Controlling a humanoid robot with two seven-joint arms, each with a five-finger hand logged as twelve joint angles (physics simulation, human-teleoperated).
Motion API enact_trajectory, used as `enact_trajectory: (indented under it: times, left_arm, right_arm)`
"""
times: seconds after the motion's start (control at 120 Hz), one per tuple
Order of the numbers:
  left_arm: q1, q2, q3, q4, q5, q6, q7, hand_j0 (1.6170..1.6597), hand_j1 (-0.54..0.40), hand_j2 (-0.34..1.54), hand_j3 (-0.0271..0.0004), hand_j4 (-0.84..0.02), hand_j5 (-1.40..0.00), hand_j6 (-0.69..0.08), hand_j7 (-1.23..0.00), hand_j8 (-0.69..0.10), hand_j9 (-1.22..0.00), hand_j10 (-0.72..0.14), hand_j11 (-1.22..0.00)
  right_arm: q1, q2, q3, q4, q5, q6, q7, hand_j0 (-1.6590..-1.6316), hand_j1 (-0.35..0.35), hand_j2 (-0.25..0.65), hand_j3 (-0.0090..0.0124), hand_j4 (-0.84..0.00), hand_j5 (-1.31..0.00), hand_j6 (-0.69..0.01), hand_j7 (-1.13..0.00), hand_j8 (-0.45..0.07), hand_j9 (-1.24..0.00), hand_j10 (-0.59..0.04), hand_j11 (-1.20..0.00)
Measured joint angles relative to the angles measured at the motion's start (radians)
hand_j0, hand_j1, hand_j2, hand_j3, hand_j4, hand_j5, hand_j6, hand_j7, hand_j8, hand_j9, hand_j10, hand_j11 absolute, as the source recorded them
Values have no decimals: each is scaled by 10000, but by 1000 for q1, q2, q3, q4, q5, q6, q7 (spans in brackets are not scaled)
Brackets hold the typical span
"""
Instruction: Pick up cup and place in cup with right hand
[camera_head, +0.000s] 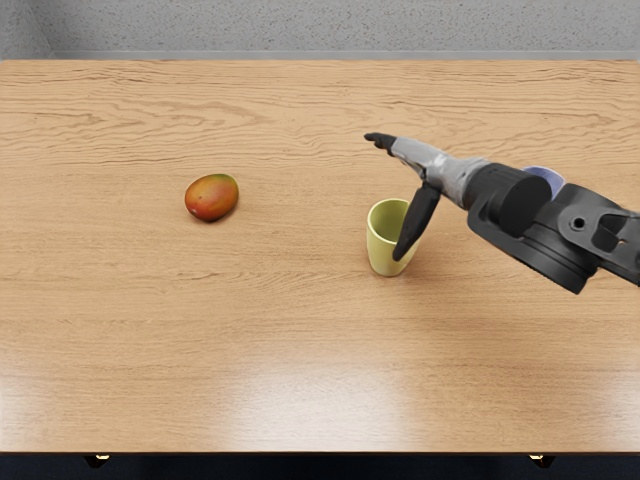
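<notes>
Extends in from the right edge with the right arm, dark at the forearm and wrist, pale grey along part of the hand. Points toward the far left with the right hand, raised above the desk and seen nearly edge-on. Holds nothing in the right hand; is released, with the dark fingers extended and closely aligned in this view. Directs the dark thumb down and toward the near side, well separated from the fingers.

Stands upright on the desk, in the case of the yellow cup, with mouth facing up and interior partly exposed. Overlaps the right side of the yellow cup with the thumb in the head view, covering part of rim and wall. Cannot confirm contact between thumb and yellow cup from this angle.

Lies behind the wrist, in the case of the blue cup, mostly hidden, with only part of the rim and interior exposed. Sits to the right of the yellow cup and farther toward the far edge, clearly apart from it.

Rests on the left part of the desk, in the case of the mango, coloured orange-red with a green area toward the top. Lies well apart from both cups. Shows light wood grain across the desk, with a bright reflection toward the near edge. Borders the far edge with a speckled grey surface.
</notes>
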Motion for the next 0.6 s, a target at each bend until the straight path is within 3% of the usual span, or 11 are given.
enact_trajectory:
  times: [0.175, 0.442, 0.6]
  left_arm:
    - [0, 0, 0, 0, 0, 0, 0, 16581, 3490, -1, 0, 0, 0, 0, 0, 0, 0, 0, 0]
    - [0, 0, 0, 0, 0, 0, 0, 16581, 3490, -1, 0, 0, 0, 0, 0, 0, 0, 1, 0]
    - [0, 0, 0, 0, 0, 0, 0, 16581, 3490, -1, 0, 0, 0, 0, 0, 0, 0, 1, 0]
  right_arm:
    - [-58, 23, -5, -20, -28, -42, 0, -16581, -3224, -32, 0, -246, -301, -257, -297, -250, -299, -243, -299]
    - [-79, 23, -6, -26, -27, -42, 0, -16581, -1608, -300, 0, -1595, -2054, -1607, -2051, -1600, -2053, -1593, -2053]
    - [-90, 21, -8, -30, -25, -37, 0, -16581, -1046, -392, 0, -2065, -2664, -2077, -2660, -2070, -2662, -2062, -2662]
